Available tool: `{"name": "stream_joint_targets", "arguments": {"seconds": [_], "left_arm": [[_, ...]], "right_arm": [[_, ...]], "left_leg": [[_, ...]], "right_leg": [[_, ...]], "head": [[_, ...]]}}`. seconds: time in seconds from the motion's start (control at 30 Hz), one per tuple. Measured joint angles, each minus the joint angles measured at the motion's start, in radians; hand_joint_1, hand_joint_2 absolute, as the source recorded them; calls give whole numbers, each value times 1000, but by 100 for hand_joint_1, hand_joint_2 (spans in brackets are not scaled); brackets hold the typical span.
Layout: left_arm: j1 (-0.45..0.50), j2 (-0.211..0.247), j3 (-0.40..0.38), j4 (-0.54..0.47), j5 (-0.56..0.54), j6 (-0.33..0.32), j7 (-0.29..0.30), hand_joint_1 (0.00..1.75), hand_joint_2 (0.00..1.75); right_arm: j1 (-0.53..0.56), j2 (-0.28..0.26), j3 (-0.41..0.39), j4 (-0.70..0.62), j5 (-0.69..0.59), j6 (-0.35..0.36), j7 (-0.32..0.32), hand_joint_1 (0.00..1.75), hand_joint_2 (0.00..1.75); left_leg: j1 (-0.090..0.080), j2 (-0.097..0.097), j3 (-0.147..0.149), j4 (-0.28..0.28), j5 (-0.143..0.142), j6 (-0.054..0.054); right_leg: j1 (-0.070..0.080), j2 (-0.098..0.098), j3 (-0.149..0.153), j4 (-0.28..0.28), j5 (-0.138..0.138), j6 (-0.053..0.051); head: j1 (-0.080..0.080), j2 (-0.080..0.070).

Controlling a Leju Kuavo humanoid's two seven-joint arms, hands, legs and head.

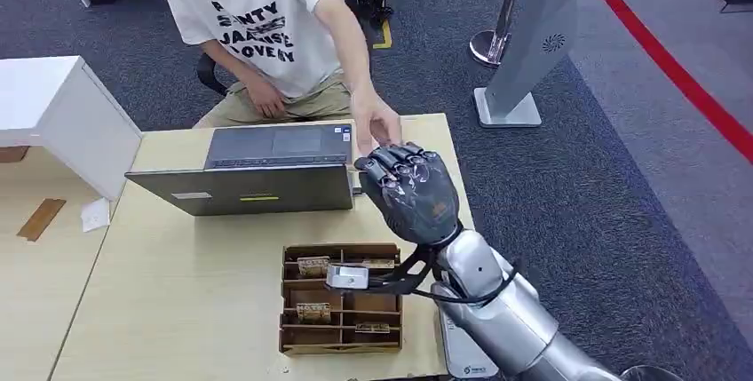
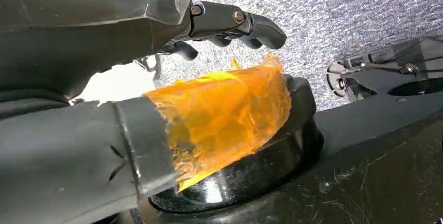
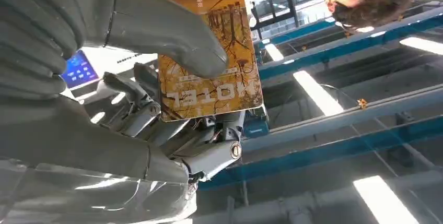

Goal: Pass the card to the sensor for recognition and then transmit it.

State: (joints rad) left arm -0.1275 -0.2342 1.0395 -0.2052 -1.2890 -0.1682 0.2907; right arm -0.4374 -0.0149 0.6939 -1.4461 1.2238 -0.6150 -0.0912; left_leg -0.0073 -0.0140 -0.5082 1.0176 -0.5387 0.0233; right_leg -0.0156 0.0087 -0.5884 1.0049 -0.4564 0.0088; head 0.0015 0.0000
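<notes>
1. A wooden table [image 1: 178,283] is seen with an open laptop [image 1: 257,172] on it; a seated person's hand [image 1: 375,123] is stretched out just beyond the raised right hand [image 1: 413,190].
2. A cardboard organizer [image 1: 341,299] lies near the table's front edge; brown cards are held in several of its compartments, though exactly which cannot be told.
3. The card [image 3: 209,51] is pinched by the right hand's thumb [image 3: 172,36] against its fingers, palm facing away, close to the person's hand.
4. The left hand [image 2: 156,51] hangs low over carpet; its fingers are open, nothing being held.
5. Risk is judged: if the pinch is loosened before the card is gripped by the person, it may be dropped; a slim thumb hold may let it twist.
</notes>
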Motion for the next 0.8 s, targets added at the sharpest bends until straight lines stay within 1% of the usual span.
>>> {"name": "stream_joint_targets", "arguments": {"seconds": [0.13, 0.23, 0.27, 0.33, 0.47, 0.5, 0.6, 0.63, 0.67, 0.8], "left_arm": [[0, 0, 0, 0, 7, 2, 0, 0, 0], [0, 0, 0, 0, 9, 2, 0, 0, 0], [0, 0, 0, 0, 11, 3, 0, 0, 0], [1, 0, 0, 0, 15, 3, -4, 0, 0], [2, 0, 1, 0, 32, 8, -10, 0, 0], [3, 0, 2, 0, 39, 14, -13, 0, 0], [7, 0, 10, 0, 61, 25, -23, 0, 0], [10, 1, 10, 0, 66, 27, -24, 0, 0], [12, 1, 11, 0, 67, 28, -26, 0, 0], [18, 1, 17, 0, 68, 32, -27, 0, 0]], "right_arm": [[12, 8, 5, -17, -61, 20, -10, 175, 175], [20, 11, 8, -26, -78, 22, -14, 175, 175], [26, 14, 10, -32, -111, 34, -23, 175, 175], [41, 22, 12, -48, -200, 61, -49, 175, 175], [93, 48, 13, -110, -419, 129, -87, 175, 175], [107, 54, 12, -128, -505, 155, -100, 175, 175], [171, 85, -4, -195, -817, 230, -148, 175, 175], [186, 93, -11, -212, -867, 240, -156, 175, 175], [197, 97, -17, -227, -889, 243, -159, 175, 175], [224, 108, -32, -263, -909, 253, -164, 175, 175]], "left_leg": [[0, 0, 0, 0, 0, 0], [0, 0, 0, 0, 0, 0], [0, 0, 0, 0, 0, 0], [0, 0, 0, 0, 0, 0], [0, 0, 0, 0, 0, 0], [0, 0, 0, 0, 0, 0], [0, 0, 0, 0, 0, 0], [0, 0, -1, 0, 0, 0], [0, 0, -1, 0, 0, 0], [0, 0, 0, 0, 0, 0]], "right_leg": [[0, 0, 0, 0, 0, 0], [0, 0, 0, 0, 0, 0], [0, 0, 0, 0, 0, 0], [0, 0, 0, 0, 0, 0], [0, 0, 0, 0, 0, 0], [0, 0, 0, 0, 0, 0], [0, 0, 0, 0, -1, 0], [0, 0, 0, 0, -1, 0], [0, 0, 0, 0, -1, 0], [0, 0, 0, 0, -1, 0]], "head": [[0, 0], [0, 0], [0, 0], [0, 0], [0, 0], [0, 0], [0, 0], [0, 0], [0, 0], [0, 0]]}}
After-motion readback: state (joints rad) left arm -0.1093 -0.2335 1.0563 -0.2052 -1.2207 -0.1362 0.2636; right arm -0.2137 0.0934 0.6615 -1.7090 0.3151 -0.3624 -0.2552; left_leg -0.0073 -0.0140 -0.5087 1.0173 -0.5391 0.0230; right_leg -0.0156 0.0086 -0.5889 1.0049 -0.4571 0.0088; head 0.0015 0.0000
